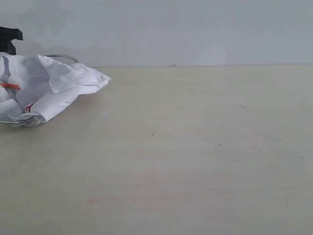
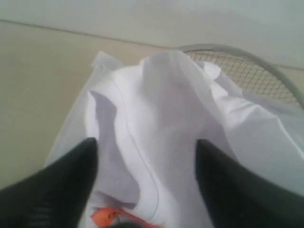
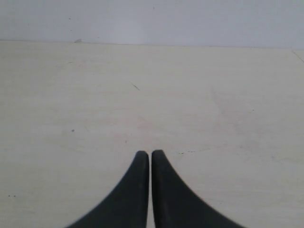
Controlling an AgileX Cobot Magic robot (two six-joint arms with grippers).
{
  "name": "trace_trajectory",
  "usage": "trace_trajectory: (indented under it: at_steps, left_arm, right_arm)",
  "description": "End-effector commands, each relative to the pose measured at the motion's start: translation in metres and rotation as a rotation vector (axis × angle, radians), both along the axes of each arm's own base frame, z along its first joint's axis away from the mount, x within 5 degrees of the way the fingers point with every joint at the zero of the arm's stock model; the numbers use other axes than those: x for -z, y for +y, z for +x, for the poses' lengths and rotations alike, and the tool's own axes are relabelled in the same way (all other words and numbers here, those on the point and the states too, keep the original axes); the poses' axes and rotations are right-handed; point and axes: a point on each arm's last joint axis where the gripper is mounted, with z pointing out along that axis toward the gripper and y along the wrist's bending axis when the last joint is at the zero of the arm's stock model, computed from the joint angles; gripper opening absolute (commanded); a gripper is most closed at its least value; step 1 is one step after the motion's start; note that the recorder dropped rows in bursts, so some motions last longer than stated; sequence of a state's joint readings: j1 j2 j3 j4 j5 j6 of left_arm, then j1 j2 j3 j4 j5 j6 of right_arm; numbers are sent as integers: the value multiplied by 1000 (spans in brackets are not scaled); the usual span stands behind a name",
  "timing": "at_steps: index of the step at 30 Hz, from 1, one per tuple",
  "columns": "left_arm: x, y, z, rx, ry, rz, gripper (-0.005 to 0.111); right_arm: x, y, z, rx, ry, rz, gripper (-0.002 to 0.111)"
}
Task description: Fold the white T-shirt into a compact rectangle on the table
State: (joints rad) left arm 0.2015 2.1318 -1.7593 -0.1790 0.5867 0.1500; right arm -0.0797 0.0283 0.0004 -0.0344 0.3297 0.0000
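— Where is the white T-shirt (image 1: pixel 49 88)?

— Far over on the left, bunched up in a wire mesh basket (image 1: pixel 63 58) that stands on the tabletop (image 1: pixel 195 156), close to the back wall. Part of it is cut off from view.

— Which way does it point?

— Hard to call. It's a crumpled heap, so I can't make out a long axis. One folded flap sticks out past the basket's rim toward the right. The orange neck tag (image 1: pixel 10 85) shows on the heap's left side.

— And the left end effector (image 2: pixel 147 144)?

— Right above the heap. Its fingers (image 2: pixel 66 185) stand wide apart with cloth bulging up between them, and they clamp nothing. Whether they touch the cloth, I can't tell. The tag lies just under it.

— The right one?

— The right end effector (image 3: pixel 150 154) is pressed together and empty, over bare tabletop, well apart from the shirt.
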Motion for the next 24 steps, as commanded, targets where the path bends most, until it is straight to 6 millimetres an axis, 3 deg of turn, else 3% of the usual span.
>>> trace_trajectory:
  at_steps: [1,12,24]
  left_arm:
    - [17,3,5,-30,14,7,73]
    - [56,5,14,-36,46,7,70]
    - [58,-19,16,11,68,-24,64]
  right_arm:
    - [-1,0,0,6,-14,-3,0]
    - [-1,0,0,6,-14,-3,0]
    - [-1,0,0,7,-11,-3,0]
